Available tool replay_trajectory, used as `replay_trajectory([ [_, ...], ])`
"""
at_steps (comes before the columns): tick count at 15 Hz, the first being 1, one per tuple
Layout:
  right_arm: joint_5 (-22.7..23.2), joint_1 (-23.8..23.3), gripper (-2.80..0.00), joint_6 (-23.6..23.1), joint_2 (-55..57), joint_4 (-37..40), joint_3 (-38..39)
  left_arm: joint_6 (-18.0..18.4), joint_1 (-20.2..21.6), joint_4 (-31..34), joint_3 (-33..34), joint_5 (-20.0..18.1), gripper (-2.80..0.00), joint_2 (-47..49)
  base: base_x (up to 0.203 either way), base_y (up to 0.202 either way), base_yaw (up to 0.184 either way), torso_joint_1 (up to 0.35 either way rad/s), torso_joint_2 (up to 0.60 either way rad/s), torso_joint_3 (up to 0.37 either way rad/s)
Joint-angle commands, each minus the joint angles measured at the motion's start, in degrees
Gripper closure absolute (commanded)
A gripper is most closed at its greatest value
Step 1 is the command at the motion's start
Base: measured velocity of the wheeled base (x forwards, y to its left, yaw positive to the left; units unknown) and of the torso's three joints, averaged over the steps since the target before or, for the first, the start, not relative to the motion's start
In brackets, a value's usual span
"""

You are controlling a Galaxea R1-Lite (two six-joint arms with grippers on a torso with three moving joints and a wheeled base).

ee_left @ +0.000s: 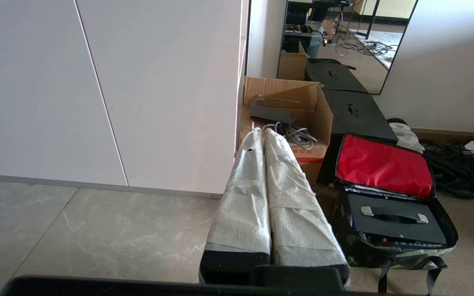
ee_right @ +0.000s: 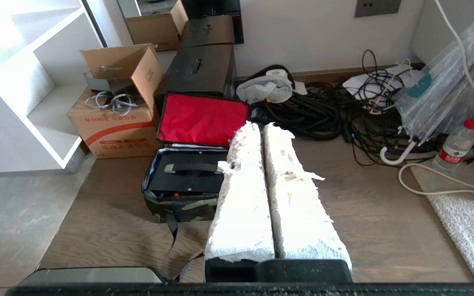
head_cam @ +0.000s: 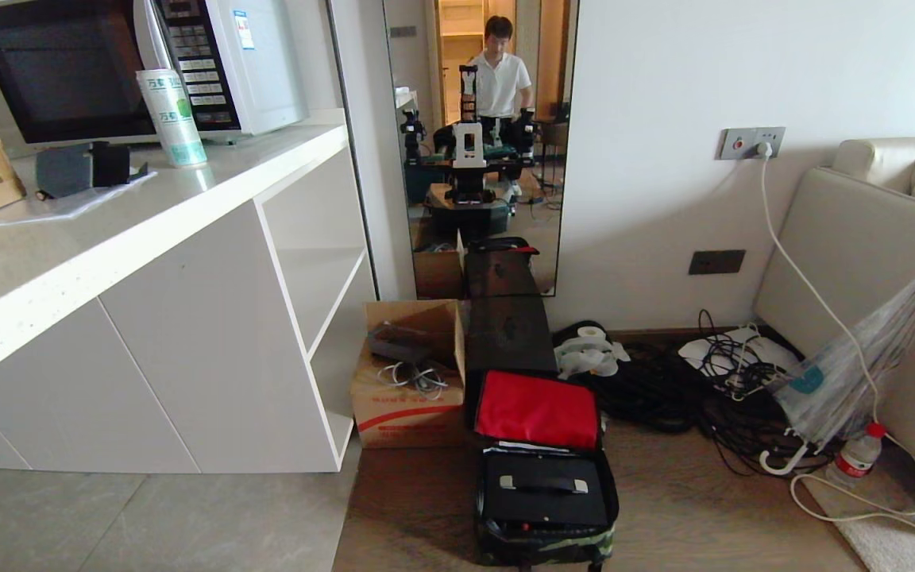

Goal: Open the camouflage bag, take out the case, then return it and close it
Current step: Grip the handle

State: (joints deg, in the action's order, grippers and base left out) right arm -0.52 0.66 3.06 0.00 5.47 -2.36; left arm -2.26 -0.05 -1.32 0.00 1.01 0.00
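Head view: the bag [head_cam: 546,508] lies open on the wood floor, its red-lined lid [head_cam: 537,410] flipped back against the tall black box [head_cam: 509,334] behind it.
Bag contents: the case [head_cam: 545,489] lies flat inside, handle [head_cam: 543,484] up, camouflage wall showing at the near edge.
Carton: the cardboard box [head_cam: 407,373] left of the bag holds a grey tray and loose grey cables.
Left gripper [ee_left: 262,135]: padded white fingers [ee_left: 243,197] pressed together, holding nothing, raised above the floor; the bag sits just beside them on their right, apart from them.
Right gripper [ee_right: 259,125]: padded fingers [ee_right: 294,197] closed, empty; in its wrist view the tips overlap the bag's right edge and the end of the handle, but whether they touch cannot be told.
Left edge: white cabinet [head_cam: 211,318] with open shelves stands beyond the carton, grey tile before it.
Right side: bare wood floor beside the bag, then black cables [head_cam: 664,389], a folded umbrella [head_cam: 847,381], a water bottle [head_cam: 859,453] and a sofa [head_cam: 862,262].
Back: a mirror [head_cam: 477,143] on the wall reflects the robot and a person in a white shirt.
Tabletop: microwave [head_cam: 140,63] and a wipes canister [head_cam: 171,115] on the cabinet.
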Motion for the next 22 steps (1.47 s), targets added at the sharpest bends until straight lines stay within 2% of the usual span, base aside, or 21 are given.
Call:
replay_trajectory([
  [1, 0.0, 0.0, 0.0, 0.0, 0.0, 0.0, 0.0, 0.0, 0.0, 0.0, 0.4, 0.0, 0.0, 0.0, 0.0, 0.0, 0.0, 0.0, 0.0, 0.0],
  [22, 0.0, 0.0, 0.0, 0.0, 0.0, 0.0, 0.0, 0.0, 0.0, 0.0, 0.5, 0.0, 0.0, 0.0, 0.0, 0.0, 0.0, 0.0, 0.0, 0.0],
])
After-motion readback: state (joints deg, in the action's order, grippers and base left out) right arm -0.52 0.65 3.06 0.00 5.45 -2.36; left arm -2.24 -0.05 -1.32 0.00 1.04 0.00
